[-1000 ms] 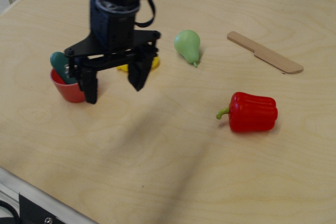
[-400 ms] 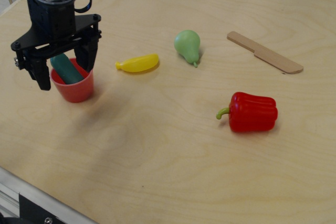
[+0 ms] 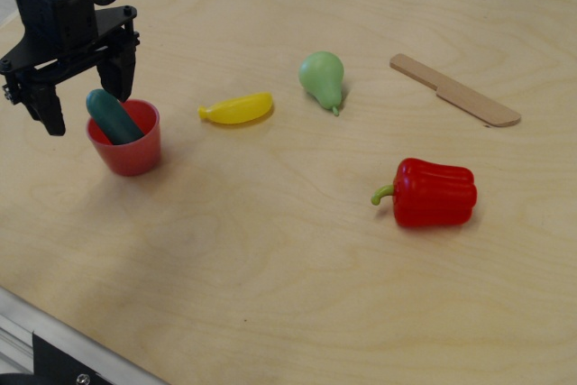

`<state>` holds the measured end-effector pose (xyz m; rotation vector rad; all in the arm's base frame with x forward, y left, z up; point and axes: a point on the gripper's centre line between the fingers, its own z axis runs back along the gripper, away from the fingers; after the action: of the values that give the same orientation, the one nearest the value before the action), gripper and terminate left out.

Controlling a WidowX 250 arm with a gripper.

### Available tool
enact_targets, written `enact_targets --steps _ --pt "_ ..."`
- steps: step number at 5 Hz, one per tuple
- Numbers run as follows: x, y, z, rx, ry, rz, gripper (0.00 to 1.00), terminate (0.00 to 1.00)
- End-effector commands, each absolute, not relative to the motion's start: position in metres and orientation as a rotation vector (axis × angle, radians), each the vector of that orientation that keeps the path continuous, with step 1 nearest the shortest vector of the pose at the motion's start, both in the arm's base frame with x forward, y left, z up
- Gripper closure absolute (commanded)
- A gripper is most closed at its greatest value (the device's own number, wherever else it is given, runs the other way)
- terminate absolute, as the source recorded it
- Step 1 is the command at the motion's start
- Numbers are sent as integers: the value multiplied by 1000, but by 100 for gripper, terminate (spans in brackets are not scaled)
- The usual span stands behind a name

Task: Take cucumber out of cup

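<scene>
One cucumber [image 3: 114, 116] leans in one cup [image 3: 126, 145]; the gripper [image 3: 85, 102] hangs wide, empty.

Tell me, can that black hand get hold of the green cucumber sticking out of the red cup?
Probably yes. The hand is open just above the cucumber, whose top end leans out of the cup uncovered.

Glossy plastic-looking cup [image 3: 126, 142] and smooth cucumber [image 3: 112, 115] sit on a matt, pale wood-grain table [image 3: 297, 259].
</scene>
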<state>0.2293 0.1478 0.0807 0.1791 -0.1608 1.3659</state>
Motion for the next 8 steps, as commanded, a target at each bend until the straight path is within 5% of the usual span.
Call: enact_targets --steps 1,5,6,8 --pt "253 157 82 172 -236 1379 0 0" --pt "259 142 61 171 -174 1387 0 0" --pt "259 139 60 172 -175 1385 100 0" --pt "263 132 86 199 -224 1352 100 0"
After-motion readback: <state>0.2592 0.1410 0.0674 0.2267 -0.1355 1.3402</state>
